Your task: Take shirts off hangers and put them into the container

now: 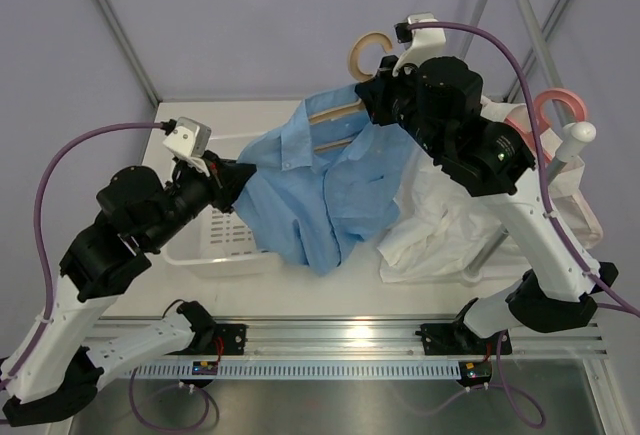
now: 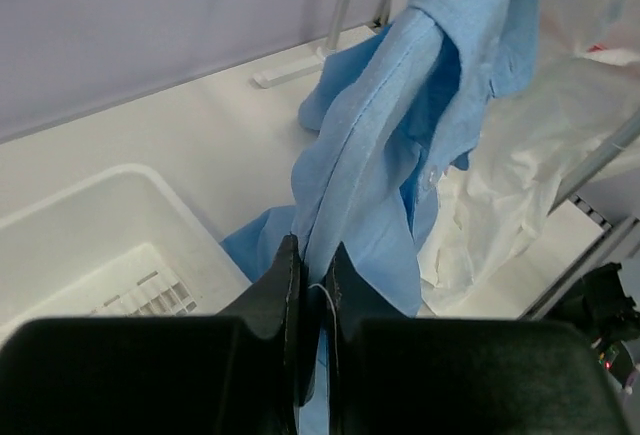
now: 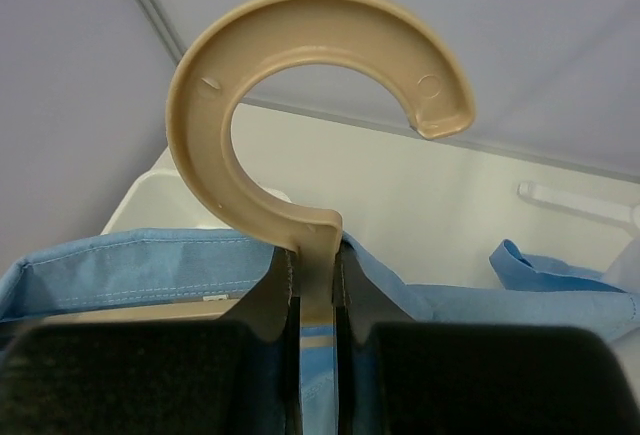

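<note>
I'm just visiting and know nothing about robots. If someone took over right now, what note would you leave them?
Left gripper: shut on a fold of the blue shirt.
Right gripper: shut on the neck of the tan hanger, shirt still on it.
White shirt hangs crumpled at the right on the pink hanger.
Container holds no shirt yet.
To do: strip the blue shirt, tub it, then the white one.

blue shirt (image 1: pixel 330 190) mid-frame is soft matt woven cloth, stitching visible along the seams; white shirt (image 1: pixel 440 235) right of it looks like thin crumpled cloth; tan hanger (image 3: pixel 198 105) is smooth, slightly shiny moulded plastic; tub (image 2: pixel 90 235) lower left is white plastic, semi-matt
</note>
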Controlling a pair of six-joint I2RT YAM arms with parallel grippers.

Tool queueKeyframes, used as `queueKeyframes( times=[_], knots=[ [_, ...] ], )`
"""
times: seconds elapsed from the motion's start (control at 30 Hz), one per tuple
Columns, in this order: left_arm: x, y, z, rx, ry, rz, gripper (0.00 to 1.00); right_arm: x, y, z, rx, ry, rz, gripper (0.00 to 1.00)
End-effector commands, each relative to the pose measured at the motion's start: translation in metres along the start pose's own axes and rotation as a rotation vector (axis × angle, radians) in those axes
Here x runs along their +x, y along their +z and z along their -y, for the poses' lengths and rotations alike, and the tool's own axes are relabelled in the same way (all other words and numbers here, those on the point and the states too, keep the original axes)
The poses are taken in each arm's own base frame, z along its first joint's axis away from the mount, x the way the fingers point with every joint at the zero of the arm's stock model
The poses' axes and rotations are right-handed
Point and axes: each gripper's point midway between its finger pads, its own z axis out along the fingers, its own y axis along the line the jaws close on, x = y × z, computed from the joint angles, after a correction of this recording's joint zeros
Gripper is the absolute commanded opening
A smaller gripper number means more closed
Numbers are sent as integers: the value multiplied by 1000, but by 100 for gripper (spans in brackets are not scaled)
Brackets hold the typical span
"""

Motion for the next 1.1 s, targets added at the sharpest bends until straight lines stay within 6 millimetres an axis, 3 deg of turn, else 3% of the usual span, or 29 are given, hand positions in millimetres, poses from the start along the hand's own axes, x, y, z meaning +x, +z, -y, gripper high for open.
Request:
queueKeyframes(
  times=[0.0,0.1,0.23,0.37,0.47,0.67,0.77,0.8,0.83,0.87,0.9,0.93,0.97,1.07],
  knots=[
    [-25,-41,-80,-453,-62,163,0,-30,-22,76,371,49,127,0],
    [-33,-55,-98,-574,-42,174,0,-25,-24,94,460,75,126,0],
    [-24,-51,-102,-605,-18,112,0,-30,-30,111,514,95,157,0],
    [-3,-43,-100,-583,-34,57,0,-37,-30,111,470,128,173,0],
    [11,-41,-110,-649,-18,19,0,-46,-34,111,452,154,181,0],
    [3,-54,-126,-772,5,21,0,-54,-41,134,552,183,217,0],
    [16,-32,-100,-593,-56,5,0,-67,-33,133,507,208,240,0],
    [19,-24,-71,-404,-79,4,0,-67,-23,134,501,234,240,0],
    [10,-16,-53,-290,-108,62,0,-68,-20,131,481,244,234,0],
    [11,-13,-38,-202,-123,82,0,-81,-23,124,435,265,256,0],
    [29,-6,-13,-51,-138,49,0,-79,-11,122,428,273,240,0],
    [26,-12,-3,13,-154,76,0,-78,-10,124,433,293,229,0],
    [24,-14,2,38,-168,90,0,-89,-15,123,418,316,255,0],
    [37,-20,-17,-66,-176,49,0,-86,-9,138,464,360,256,0]
  ],
)
